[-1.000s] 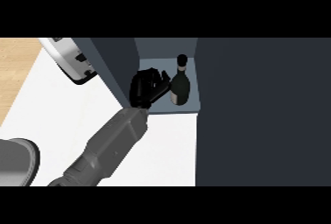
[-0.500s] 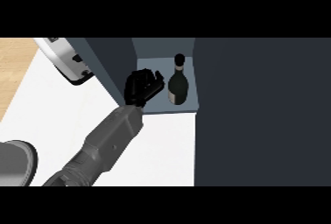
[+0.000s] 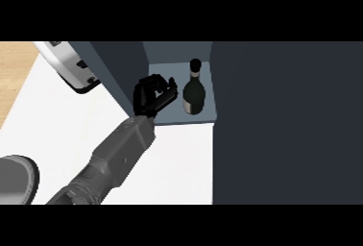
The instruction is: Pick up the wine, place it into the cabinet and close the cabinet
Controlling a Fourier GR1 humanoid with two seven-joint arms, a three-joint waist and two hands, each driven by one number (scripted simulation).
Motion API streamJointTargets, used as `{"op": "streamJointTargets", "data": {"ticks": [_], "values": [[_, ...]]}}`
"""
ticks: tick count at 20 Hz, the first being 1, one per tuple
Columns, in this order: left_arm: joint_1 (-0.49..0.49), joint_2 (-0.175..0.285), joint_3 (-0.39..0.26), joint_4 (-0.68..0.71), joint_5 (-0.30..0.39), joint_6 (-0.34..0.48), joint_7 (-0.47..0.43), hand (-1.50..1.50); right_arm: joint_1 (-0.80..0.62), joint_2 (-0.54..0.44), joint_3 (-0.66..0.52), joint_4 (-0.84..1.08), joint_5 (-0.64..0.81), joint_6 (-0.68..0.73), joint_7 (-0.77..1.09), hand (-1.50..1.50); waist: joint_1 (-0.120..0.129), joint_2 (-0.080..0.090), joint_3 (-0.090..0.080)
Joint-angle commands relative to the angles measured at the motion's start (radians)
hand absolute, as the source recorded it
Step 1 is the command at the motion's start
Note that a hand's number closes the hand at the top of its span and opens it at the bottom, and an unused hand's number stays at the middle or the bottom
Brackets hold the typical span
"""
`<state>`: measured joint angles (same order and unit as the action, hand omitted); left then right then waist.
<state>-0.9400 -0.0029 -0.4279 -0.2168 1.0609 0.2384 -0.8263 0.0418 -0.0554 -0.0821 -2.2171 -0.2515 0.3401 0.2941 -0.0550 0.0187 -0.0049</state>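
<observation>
The dark wine bottle (image 3: 193,93) stands upright on the blue-grey floor of the open cabinet (image 3: 177,119), close to its right inner side. My left hand (image 3: 151,94) is inside the opening just left of the bottle, fingers curled in towards the thumb, with a narrow gap between them and the glass. Nothing is in the hand. Its grey forearm (image 3: 113,153) runs in from the lower left. My right hand does not show.
A broad dark cabinet panel (image 3: 284,120) fills the right half of the view. A white and silver appliance (image 3: 71,67) stands at the upper left beside the cabinet's left wall (image 3: 117,62). A grey round object (image 3: 14,180) lies at the lower left on the white counter (image 3: 50,125).
My left hand has come off the bottle and shifted slightly left. The bottle, tilted a second ago, now stands upright on its own.
</observation>
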Motion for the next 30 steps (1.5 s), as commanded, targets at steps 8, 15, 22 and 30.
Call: {"op": "streamJointTargets", "data": {"ticks": [8,15,22,30], "values": [[0.057,0.019,0.006,-0.042,-0.048,-0.041,-0.141,-1.5,-0.015,-0.034,-0.058,-0.045,-0.052,-0.021,0.058,-1.5,0.043,-0.017,0.004],[0.135,0.027,-0.031,-0.201,-0.076,0.046,-0.091,-1.5,0.028,0.003,0.039,-0.105,0.026,-0.039,0.093,-1.5,0.065,-0.026,0.005],[0.331,0.112,-0.159,-0.618,-0.16,0.134,0.051,-1.5,0.083,-0.012,-0.027,-0.094,-0.026,-0.005,0.048,-1.5,0.088,-0.035,0.006],[0.543,0.24,-0.315,-1.184,-0.255,0.314,0.243,-1.5,0.01,-0.019,-0.041,-0.045,-0.019,-0.015,0.03,-1.5,0.081,-0.028,0.006]]}}
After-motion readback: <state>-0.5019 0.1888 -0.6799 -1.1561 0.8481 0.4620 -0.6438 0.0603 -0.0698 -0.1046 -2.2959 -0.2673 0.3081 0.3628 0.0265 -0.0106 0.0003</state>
